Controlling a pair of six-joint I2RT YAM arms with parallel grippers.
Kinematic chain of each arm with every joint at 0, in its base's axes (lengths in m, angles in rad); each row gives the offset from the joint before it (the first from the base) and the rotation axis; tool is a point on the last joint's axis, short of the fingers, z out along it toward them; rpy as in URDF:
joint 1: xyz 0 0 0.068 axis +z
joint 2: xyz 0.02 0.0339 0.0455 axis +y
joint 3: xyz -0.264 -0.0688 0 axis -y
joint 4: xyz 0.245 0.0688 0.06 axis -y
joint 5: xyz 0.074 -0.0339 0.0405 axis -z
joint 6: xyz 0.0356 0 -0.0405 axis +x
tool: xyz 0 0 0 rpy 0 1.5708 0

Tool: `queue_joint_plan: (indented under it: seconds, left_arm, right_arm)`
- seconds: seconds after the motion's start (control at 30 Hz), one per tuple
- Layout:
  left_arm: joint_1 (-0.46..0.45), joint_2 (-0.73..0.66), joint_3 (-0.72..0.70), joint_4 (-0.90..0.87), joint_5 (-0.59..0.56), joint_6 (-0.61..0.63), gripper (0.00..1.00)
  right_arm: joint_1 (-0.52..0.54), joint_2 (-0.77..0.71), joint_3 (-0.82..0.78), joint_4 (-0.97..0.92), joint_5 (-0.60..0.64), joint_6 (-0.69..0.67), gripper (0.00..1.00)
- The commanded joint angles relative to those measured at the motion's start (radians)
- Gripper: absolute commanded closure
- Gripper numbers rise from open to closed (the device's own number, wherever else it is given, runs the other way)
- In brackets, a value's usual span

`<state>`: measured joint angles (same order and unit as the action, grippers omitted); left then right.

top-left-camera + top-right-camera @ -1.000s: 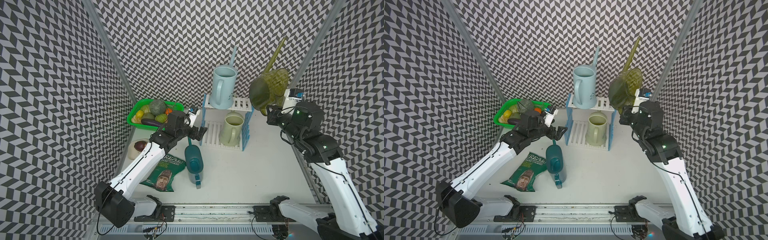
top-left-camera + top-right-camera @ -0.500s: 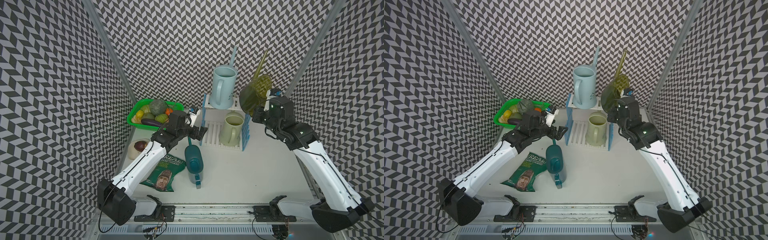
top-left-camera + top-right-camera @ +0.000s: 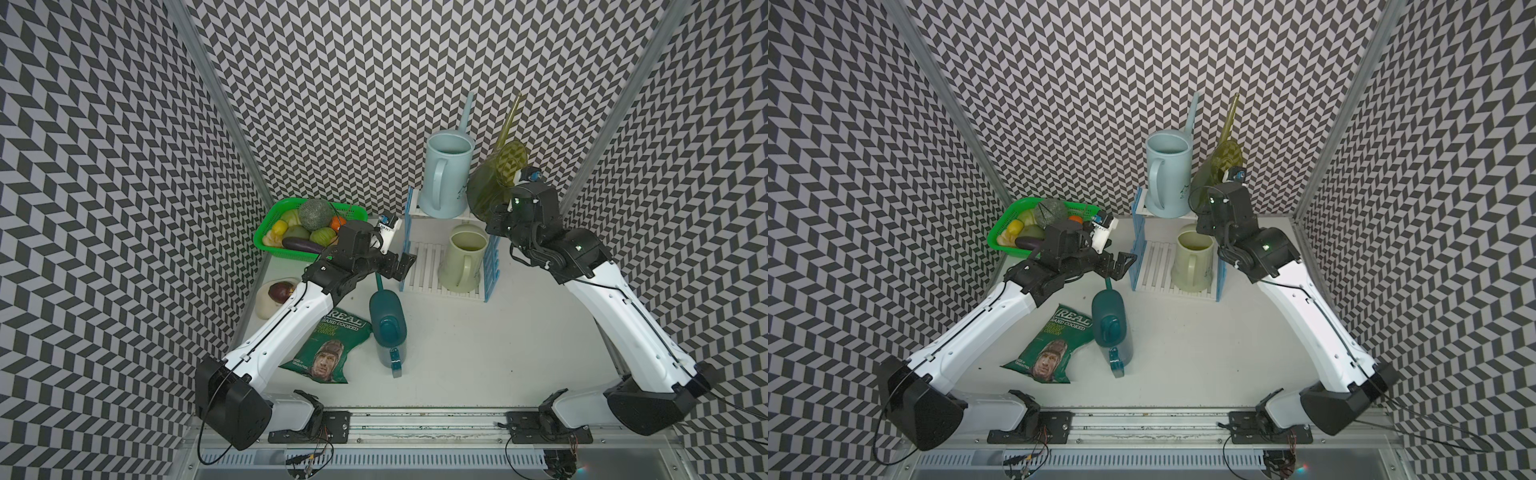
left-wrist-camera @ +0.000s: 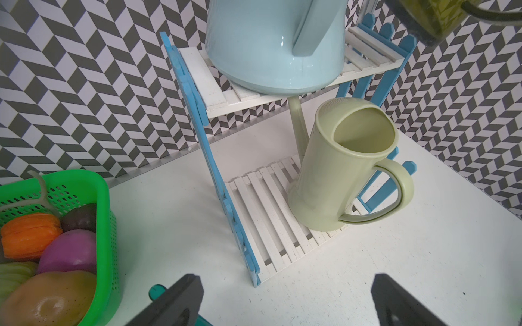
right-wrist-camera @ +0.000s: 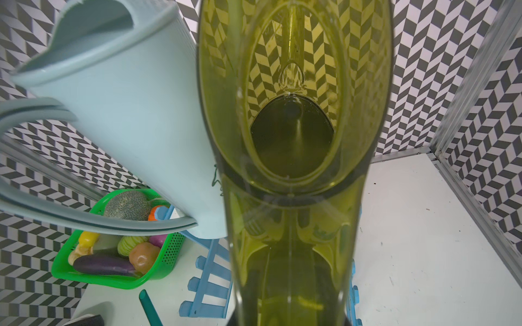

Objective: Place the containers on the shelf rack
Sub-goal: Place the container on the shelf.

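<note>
The shelf rack [image 3: 424,266] stands near the back wall. On the left part of its top tier sits the light blue can [image 3: 446,178], upright with its handle facing forward, so only the right end of that tier is bare. The cream can [image 3: 463,262] stands upright on the right side of the lower tier, and the slats to its left are bare. To the left of the rack is the green basket [image 3: 266,245], full of toy fruit and vegetables. A crisp bag [image 3: 328,349] lies flat in front of the rack and to its left. A cream bowl [image 3: 266,305] sits well to the left of the rack.

The dark teal can [image 3: 388,328] stands upright on the table just in front of the rack's left front corner, with its spout towards the rack. The left gripper [image 3: 401,266] hovers at that corner, over the spout. The spout's tip shows just beside one of the fingers [image 4: 180,299] in the left wrist view. The jaws stand fully apart, holding nothing, and face the lower tier.

The olive green can [image 3: 492,187] is in the air over the right end of the top tier, tilted, with its spout rising towards the back wall. It is close against the light blue can, and I cannot tell whether they touch. The right gripper [image 3: 500,214] is closed on the olive green can from the front, near its handle side. The can fills the right wrist view and the fingers are only dimly seen through the plastic.
</note>
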<state>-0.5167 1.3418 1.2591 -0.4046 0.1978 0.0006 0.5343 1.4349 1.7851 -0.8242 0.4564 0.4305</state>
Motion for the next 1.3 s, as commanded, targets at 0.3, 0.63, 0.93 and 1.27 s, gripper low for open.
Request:
queue_joint_plan:
  seconds: [0.3, 0.63, 0.93, 1.27]
  left_arm:
    - [0.004, 0.003, 0.031, 0.017, 0.034, -0.015, 0.0]
    - [0.004, 0.002, 0.034, 0.012, 0.035, -0.015, 0.0]
    - [0.004, 0.008, 0.036, 0.011, 0.039, -0.015, 0.0]
    - [0.004, 0.004, 0.028, 0.01, 0.039, -0.015, 0.0]
  right_arm:
    - [0.003, 0.05, 0.062, 0.046, 0.055, -0.012, 1.0]
    - [0.003, 0.101, 0.116, -0.01, 0.08, -0.011, 1.0]
    - [0.003, 0.126, 0.132, -0.027, 0.103, -0.016, 0.9]
    - [0.003, 0.159, 0.161, -0.046, 0.128, -0.012, 0.83]
